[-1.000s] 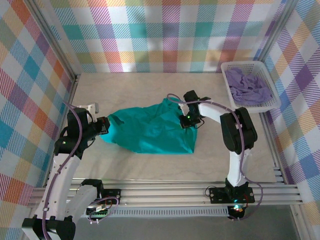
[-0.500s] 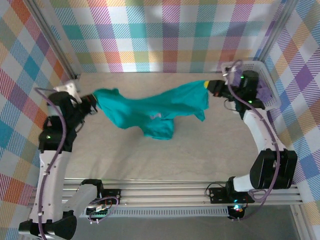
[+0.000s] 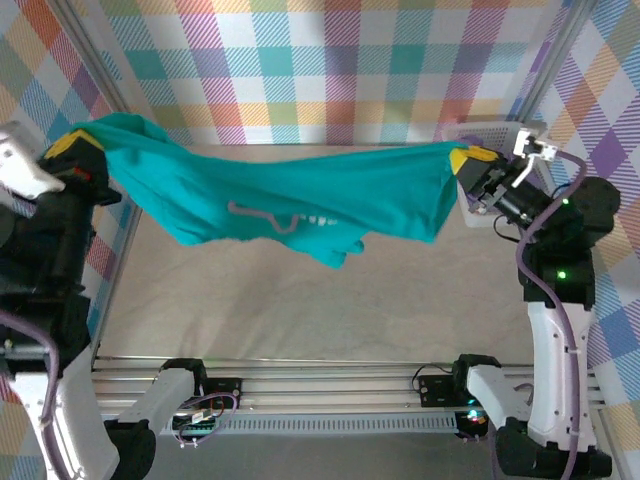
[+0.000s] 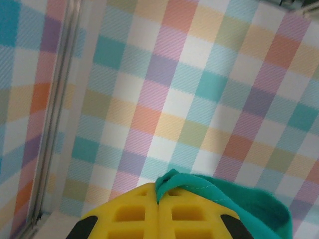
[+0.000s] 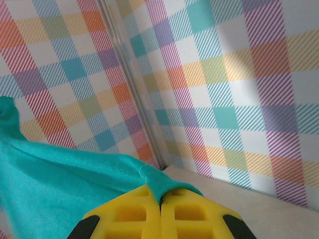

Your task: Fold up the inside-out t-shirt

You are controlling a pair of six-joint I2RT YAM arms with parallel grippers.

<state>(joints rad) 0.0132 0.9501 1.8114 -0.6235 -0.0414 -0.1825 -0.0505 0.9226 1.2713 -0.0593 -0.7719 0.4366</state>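
The teal-green inside-out t-shirt (image 3: pixel 300 195) hangs stretched in the air between both arms, well above the table, with a faint pale print showing and a fold drooping at its middle. My left gripper (image 3: pixel 72 143) is raised at the far left and shut on one end of the cloth. In the left wrist view its yellow fingers (image 4: pixel 124 214) pinch a teal hem (image 4: pixel 199 186). My right gripper (image 3: pixel 466 160) is raised at the right, shut on the other end. The right wrist view shows its yellow fingers (image 5: pixel 129 214) clamped on a teal edge (image 5: pixel 75 184).
A white basket (image 3: pixel 500 130) with a lavender garment stands at the back right, mostly hidden behind the right arm. Plaid walls (image 3: pixel 330 70) close in the back and both sides. The pale tabletop (image 3: pixel 300 300) lies below the hanging shirt.
Both arms have risen and spread further apart, lifting the t-shirt off the table and pulling it out wide. Both grippers stayed shut on it.
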